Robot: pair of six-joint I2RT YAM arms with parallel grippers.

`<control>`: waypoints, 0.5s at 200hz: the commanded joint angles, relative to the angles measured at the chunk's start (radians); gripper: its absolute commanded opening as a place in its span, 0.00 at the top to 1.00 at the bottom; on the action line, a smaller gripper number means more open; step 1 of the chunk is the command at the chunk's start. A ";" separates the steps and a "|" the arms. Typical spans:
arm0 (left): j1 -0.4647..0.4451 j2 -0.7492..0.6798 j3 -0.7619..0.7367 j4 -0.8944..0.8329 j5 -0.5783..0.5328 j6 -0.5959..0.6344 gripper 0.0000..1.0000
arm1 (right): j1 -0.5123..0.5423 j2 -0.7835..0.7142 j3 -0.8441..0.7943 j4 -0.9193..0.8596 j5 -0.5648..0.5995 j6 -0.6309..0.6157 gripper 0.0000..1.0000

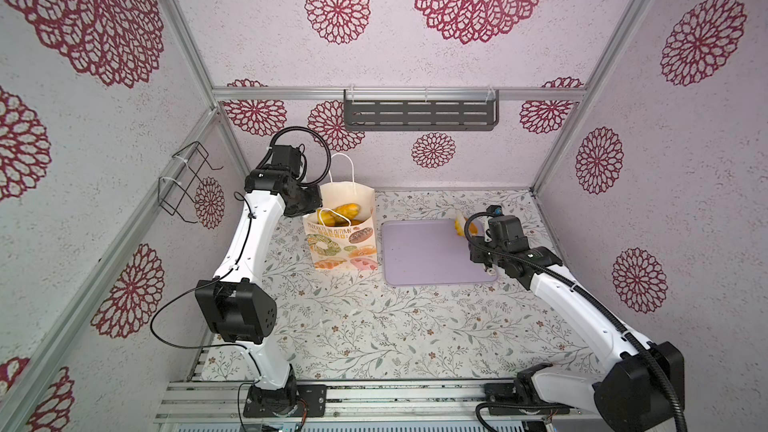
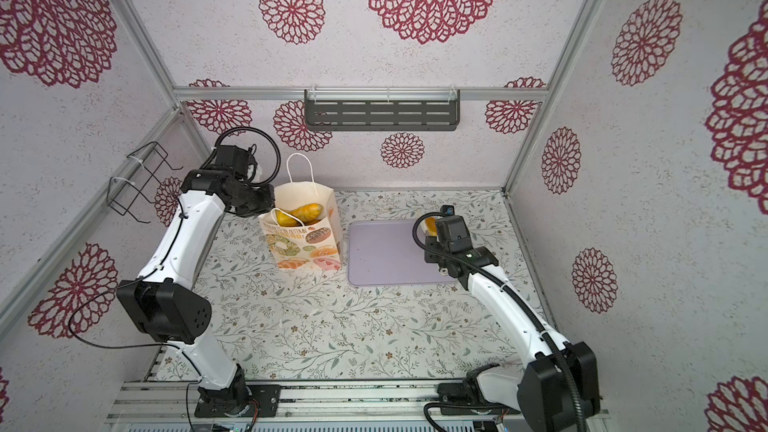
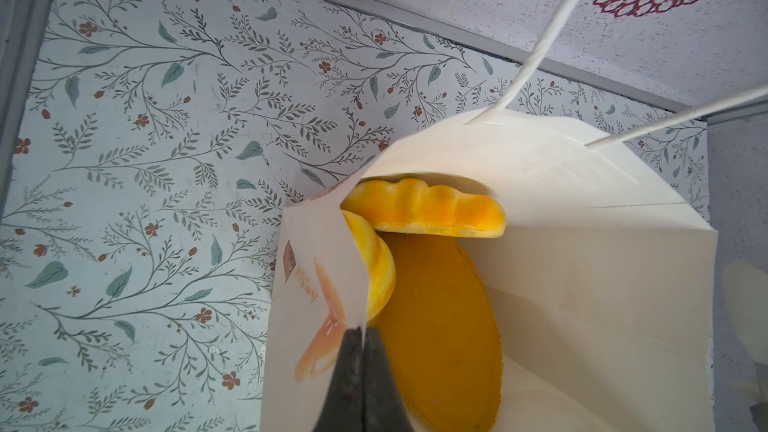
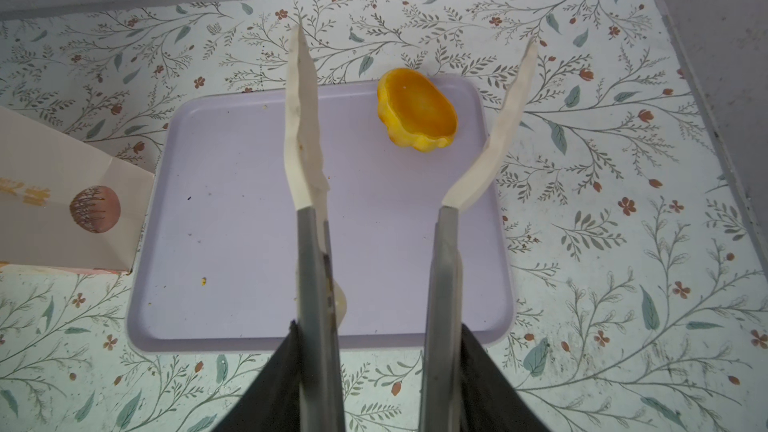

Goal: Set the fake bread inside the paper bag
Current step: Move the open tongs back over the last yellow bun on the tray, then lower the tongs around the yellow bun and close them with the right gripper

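On the far corner of the lilac tray (image 4: 232, 201) lies one orange bun (image 4: 417, 112), the only fake bread I can see outside the paper bag (image 1: 340, 243); several other loaves (image 3: 432, 209) are already inside it. The left gripper (image 3: 362, 338) is clenched on the bag's rim and holds the mouth wide. The right gripper (image 4: 380, 328) grasps a pair of tongs (image 4: 446, 263), whose cream tips stand apart, near the bun but not touching it. The step in hand is, I think, the pick of this bun. The next move calls for bringing the tips around it, squeezing gently, then carrying it across to the bag's mouth.
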 commanded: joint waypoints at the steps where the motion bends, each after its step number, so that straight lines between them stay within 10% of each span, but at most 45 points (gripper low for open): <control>1: -0.011 -0.035 0.001 0.006 0.007 0.006 1.00 | -0.012 0.015 0.011 0.046 -0.005 -0.033 0.46; 100: -0.011 -0.032 0.001 0.006 0.005 0.006 1.00 | -0.032 0.190 0.038 0.040 -0.002 -0.104 0.44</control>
